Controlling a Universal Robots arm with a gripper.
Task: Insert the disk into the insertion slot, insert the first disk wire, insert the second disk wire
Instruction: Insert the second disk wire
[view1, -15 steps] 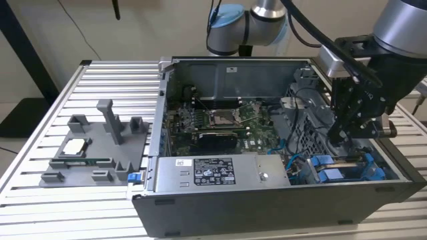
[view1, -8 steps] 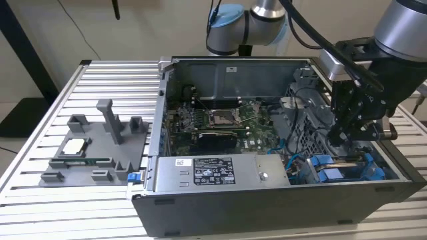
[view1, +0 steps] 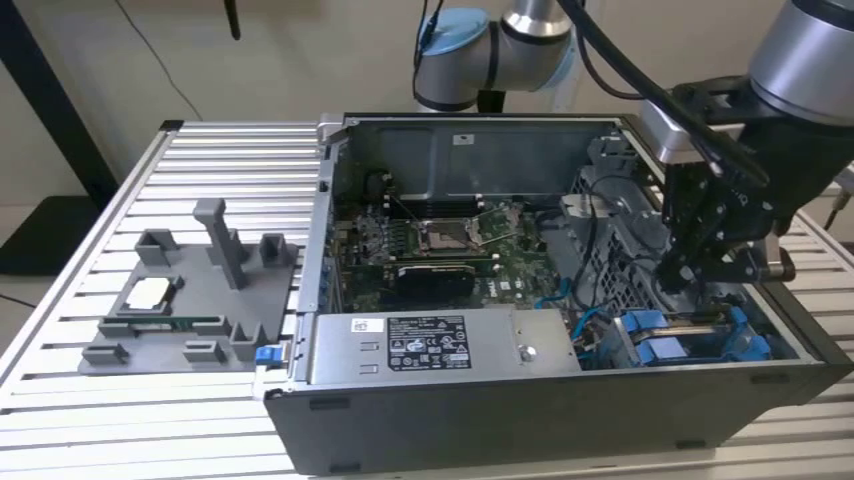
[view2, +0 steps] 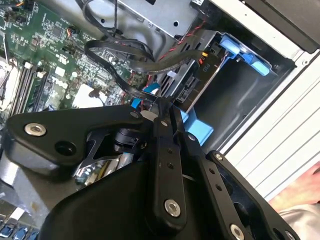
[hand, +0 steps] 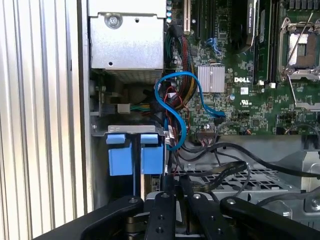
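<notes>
One open computer case (view1: 534, 420). One motherboard (view1: 441, 240). One power-supply box (view1: 441, 345). One robot arm (view1: 801, 60). One grey fixture tray (view1: 187, 300). Two blue clips (hand: 135, 155) at the drive bay. One blue cable (hand: 177, 107).

Even soft indoor light, dim inside the computer case (view1: 441, 150), mild glare on metal, slight blur

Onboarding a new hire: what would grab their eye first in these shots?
The opened computer case on the slatted table, its green motherboard exposed. Next, the black gripper lowered into the case at the exterior view's right, above the bright blue clips of the insertion slot. A looping blue cable stands out in the first wrist view.
</notes>
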